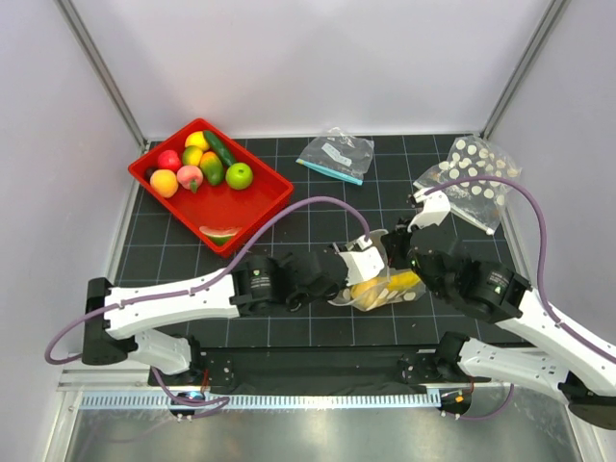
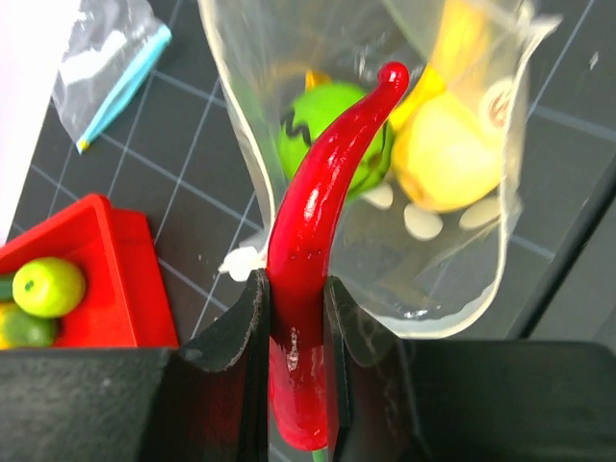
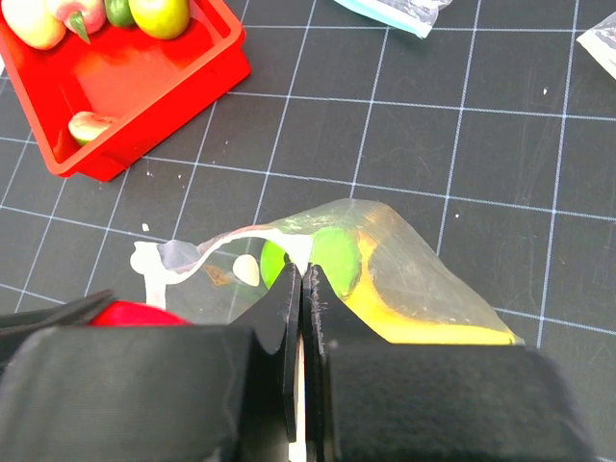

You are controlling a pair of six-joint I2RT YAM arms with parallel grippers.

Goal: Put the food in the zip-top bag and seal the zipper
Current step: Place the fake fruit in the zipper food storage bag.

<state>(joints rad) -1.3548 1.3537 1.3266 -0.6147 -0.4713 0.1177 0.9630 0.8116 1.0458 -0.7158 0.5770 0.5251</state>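
Glossy red chili (image 2: 313, 279), white-dotted clear bag (image 2: 462, 279)

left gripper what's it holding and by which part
The left gripper grips a red chili pepper across its thick part near the stem end, curved tip toward the zip-top bag.

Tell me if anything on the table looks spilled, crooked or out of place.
Nothing looks spilled or broken. The only oddity: the zip-top bag hangs in the air, its rim buckled where the right gripper pinches it, so the red chili in the left gripper meets a crooked mouth.
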